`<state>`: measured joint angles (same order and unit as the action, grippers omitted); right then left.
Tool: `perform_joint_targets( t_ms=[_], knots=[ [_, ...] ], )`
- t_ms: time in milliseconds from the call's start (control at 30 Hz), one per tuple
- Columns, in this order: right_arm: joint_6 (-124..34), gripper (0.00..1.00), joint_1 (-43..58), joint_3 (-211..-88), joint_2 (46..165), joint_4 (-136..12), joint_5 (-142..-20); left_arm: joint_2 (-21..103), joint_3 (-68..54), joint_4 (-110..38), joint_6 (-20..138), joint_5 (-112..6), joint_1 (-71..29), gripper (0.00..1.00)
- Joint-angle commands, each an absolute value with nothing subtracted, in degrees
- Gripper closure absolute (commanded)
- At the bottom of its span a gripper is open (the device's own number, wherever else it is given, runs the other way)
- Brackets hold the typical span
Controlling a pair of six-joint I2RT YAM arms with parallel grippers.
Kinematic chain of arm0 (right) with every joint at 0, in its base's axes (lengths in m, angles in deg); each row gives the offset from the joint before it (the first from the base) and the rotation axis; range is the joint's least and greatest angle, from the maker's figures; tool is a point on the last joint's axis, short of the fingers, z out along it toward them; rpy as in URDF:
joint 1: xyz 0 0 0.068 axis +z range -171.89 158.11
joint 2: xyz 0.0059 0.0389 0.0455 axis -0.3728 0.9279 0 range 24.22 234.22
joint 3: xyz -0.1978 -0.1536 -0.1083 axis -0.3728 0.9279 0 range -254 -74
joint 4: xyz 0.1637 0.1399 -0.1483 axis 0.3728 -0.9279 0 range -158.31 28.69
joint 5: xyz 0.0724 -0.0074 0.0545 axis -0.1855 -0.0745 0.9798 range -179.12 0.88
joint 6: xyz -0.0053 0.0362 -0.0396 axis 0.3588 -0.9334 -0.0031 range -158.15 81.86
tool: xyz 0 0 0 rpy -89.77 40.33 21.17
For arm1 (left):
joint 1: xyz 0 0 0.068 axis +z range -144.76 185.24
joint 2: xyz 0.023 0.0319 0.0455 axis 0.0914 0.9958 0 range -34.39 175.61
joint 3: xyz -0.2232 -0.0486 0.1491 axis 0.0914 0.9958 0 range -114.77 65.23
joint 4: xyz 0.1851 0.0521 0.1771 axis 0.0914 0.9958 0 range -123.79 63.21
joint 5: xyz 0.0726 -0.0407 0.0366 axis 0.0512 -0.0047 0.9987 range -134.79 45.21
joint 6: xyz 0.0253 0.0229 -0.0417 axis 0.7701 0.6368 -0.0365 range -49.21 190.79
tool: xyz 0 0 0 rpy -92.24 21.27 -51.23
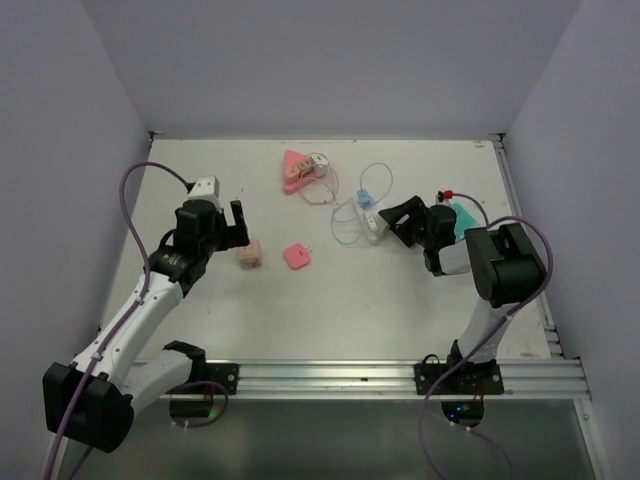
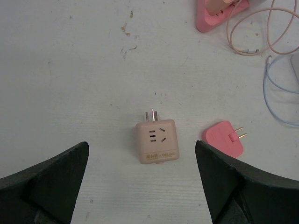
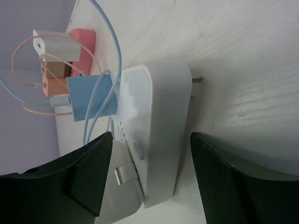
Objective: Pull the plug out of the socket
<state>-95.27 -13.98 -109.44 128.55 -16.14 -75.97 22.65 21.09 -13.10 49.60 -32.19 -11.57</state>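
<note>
Both arms were built from white links and black joint housings. A purple cable [image 1: 150,165] was run along the left arm [image 1: 130,315], and a second cable [image 1: 527,227] along the right arm [image 1: 505,265]. Matte black, wedge-shaped fingers [image 2: 46,186] were shown by the wrist cameras.

- A white table [image 1: 400,310] fills the enclosure — its top scuffed and speckled with small marks.
- Plain pale lilac-grey walls [image 1: 330,60] close it in at the back and both sides.
- An aluminium rail [image 1: 330,375] runs along the near edge.
- Light is even — soft shadows only.
</note>
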Motion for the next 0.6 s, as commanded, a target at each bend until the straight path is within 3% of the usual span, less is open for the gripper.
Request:
perform_joint_targets(
  t_ms=[0,567],
  knots=[
    [-96.5,0.29,-14.5,-108.4,132.1,-8.8,-75.1,22.8,21.3,-14.2,50.7,-32.5,-11.0,0.00],
    [-99.6,0.33,-15.6,-108.9,140.9,1.9,-67.8,23.2,21.2,-14.2,50.6,-32.9,-11.0,0.00]
  ],
)
